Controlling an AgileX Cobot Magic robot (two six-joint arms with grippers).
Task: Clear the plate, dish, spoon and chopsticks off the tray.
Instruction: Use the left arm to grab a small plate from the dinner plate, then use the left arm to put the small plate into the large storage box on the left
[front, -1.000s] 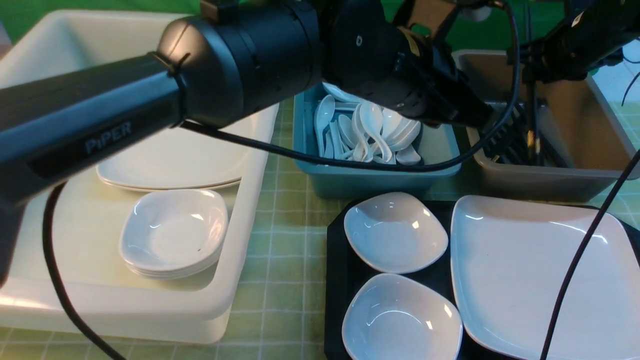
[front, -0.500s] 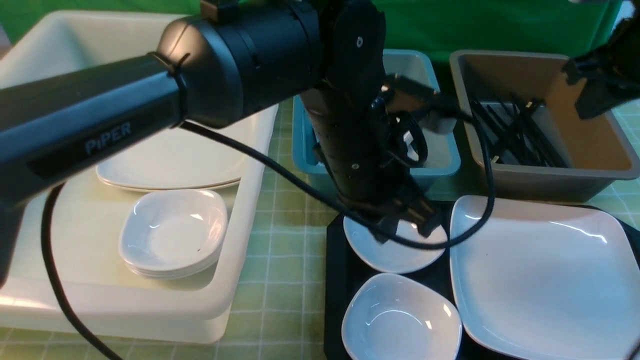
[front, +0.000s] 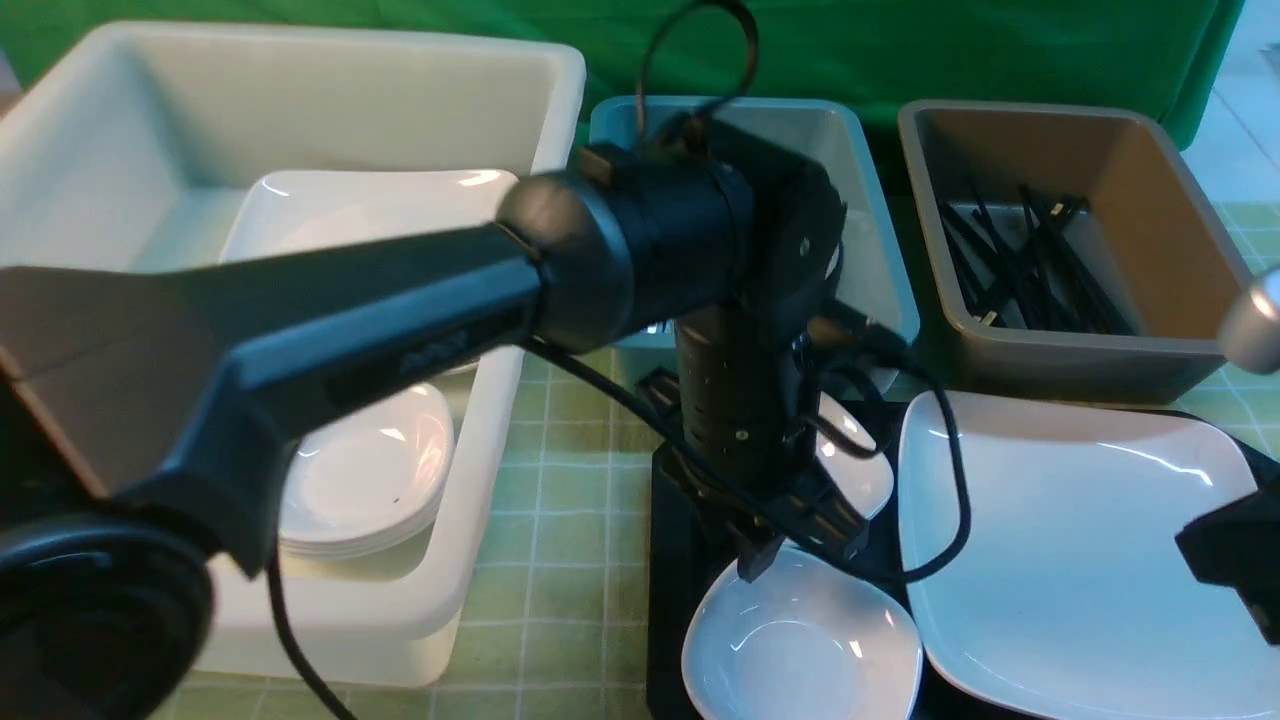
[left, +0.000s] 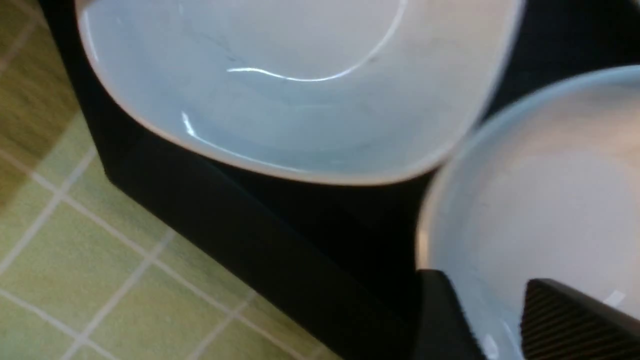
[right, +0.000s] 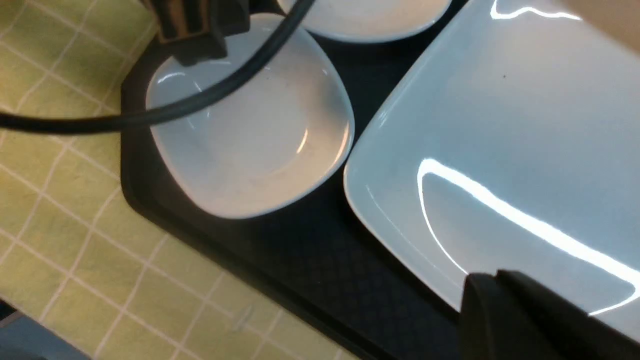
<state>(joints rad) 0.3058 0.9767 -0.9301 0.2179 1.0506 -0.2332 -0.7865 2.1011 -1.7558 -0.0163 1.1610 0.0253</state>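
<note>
Left arm (front: 640, 250) hides far dish (front: 868, 478) (mostly)

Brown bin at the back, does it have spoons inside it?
No, the front view shows the brown bin holding a pile of thin black chopsticks, with no spoons in it.

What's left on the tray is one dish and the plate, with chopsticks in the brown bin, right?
No: two dishes, not one. The front view shows a near dish and a far dish on the tray beside the plate; chopsticks are in the brown bin.
</note>
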